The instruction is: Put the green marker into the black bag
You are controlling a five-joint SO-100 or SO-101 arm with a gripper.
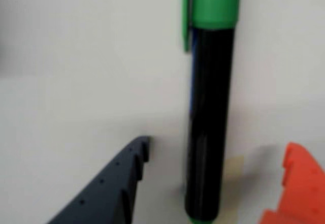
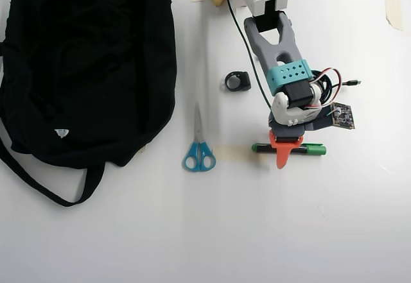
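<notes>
Pincer (image 1: pixel 210 183) open astride green marker (image 1: pixel 209 112), black bag (image 2: pixel 83 65) well apart

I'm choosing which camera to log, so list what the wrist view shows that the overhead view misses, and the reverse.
Only the wrist view shows, close up, the clip on the slim green-capped, black-barrelled marker and the open gap beside the claw's notched dark finger.

Only the overhead view shows the large soft black fabric bag, the blue-handled scissors, a small black ring-shaped object, the grey arm and tape scraps.

Both show the marker lying on the white table, with the claw open astride it, and the orange finger.
</notes>
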